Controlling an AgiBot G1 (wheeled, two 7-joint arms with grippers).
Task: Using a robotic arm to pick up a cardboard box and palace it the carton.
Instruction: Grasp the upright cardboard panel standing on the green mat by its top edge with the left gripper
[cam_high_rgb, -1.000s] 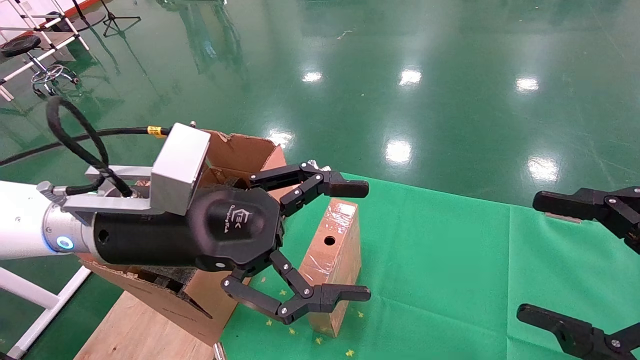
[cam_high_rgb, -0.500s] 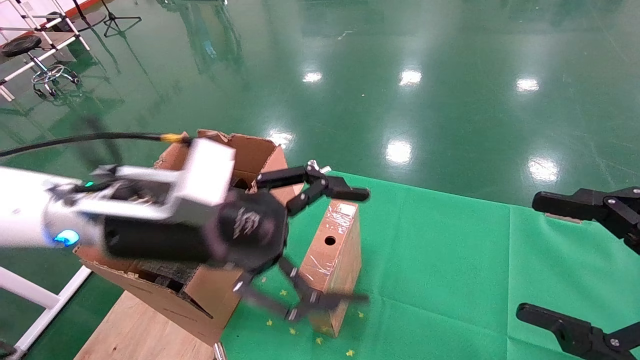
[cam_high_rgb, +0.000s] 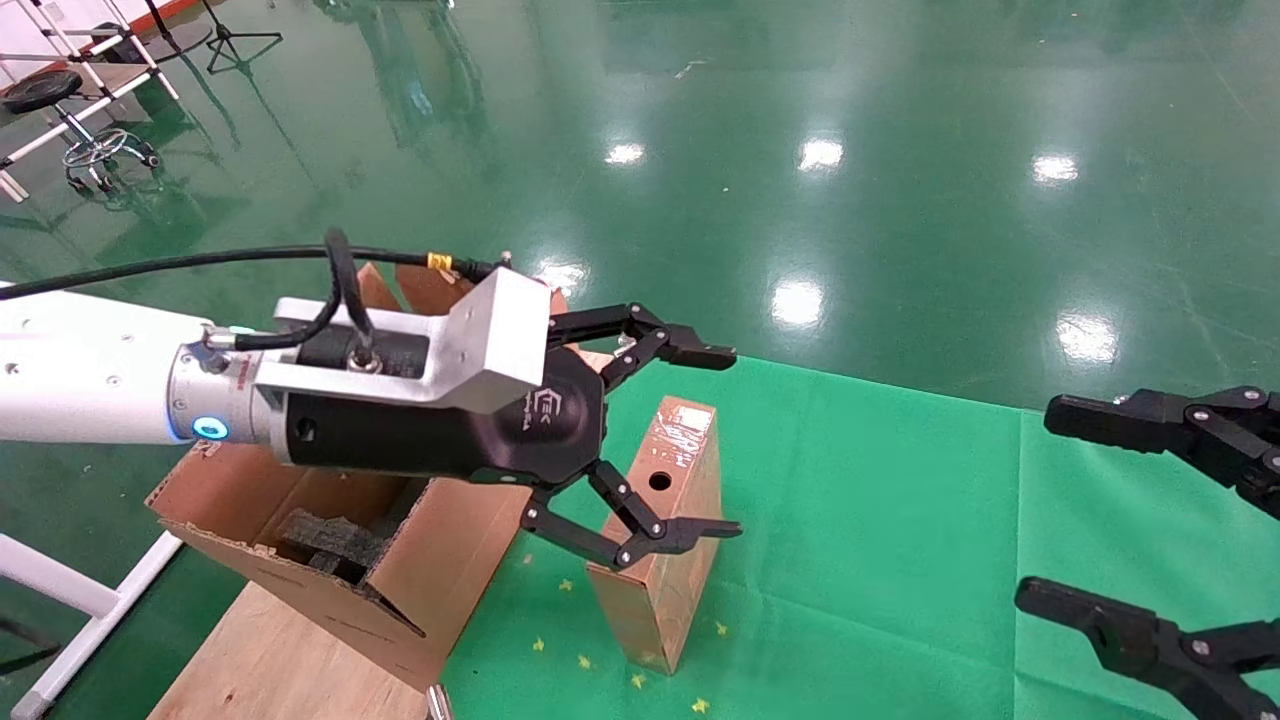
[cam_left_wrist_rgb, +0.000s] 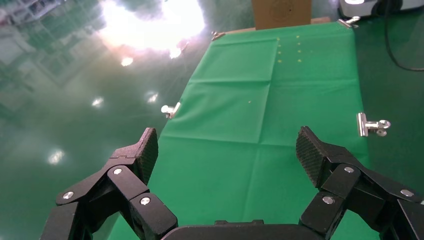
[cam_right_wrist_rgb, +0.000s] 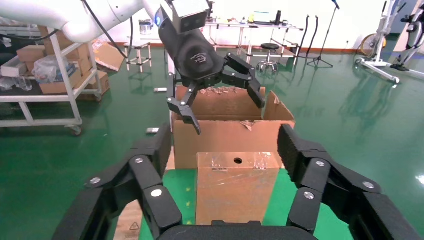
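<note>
One cardboard box (cam_high_rgb: 662, 520), upright on the worktop (cam_high_rgb: 880, 520), one carton (cam_high_rgb: 330, 560) at its 9 o'clock. Left gripper (cam_high_rgb: 690, 440) spread wide above the box (empty); right gripper (cam_high_rgb: 1100, 520) wide too, 3 o'clock.

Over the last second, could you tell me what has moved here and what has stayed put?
The left gripper has rolled at the wrist, so its silver camera block now sits more on top, and it has lowered slightly. It stays open above the cardboard box, gripping nothing. The right gripper has only closed a little, still open. The cardboard box stands unmoved on the green cloth, and the carton has not shifted.
</note>
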